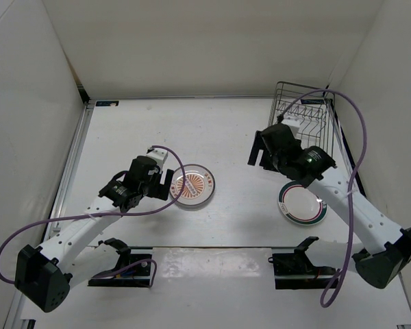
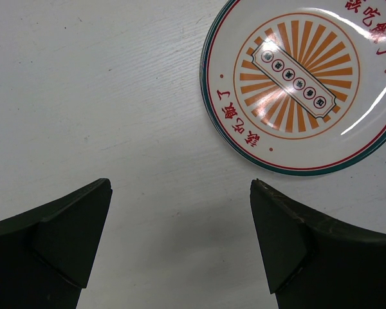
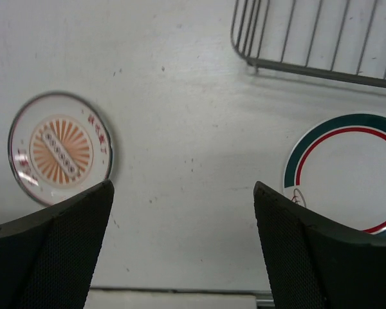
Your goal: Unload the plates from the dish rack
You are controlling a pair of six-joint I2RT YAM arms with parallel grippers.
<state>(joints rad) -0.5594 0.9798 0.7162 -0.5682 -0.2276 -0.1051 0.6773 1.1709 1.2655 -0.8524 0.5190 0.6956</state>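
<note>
A white surface (image 1: 226, 137), faintly scuffed and speckled, lies under everything; plain white walls (image 1: 205, 41) stand at its left, far and right sides; a metal rail (image 1: 74, 161) runs along its left edge; a small dark tag (image 1: 107, 103) sits at the far left corner; a seam (image 1: 212, 248) crosses it near the front.

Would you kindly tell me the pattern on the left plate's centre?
Orange sunburst on that plate, clearest in left wrist view.

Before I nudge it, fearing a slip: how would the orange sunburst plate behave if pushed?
Glare on the sunburst plate suggests a glazed, probably slippery surface. Lying flat on the table, it should slide rather than roll or tip.
</note>
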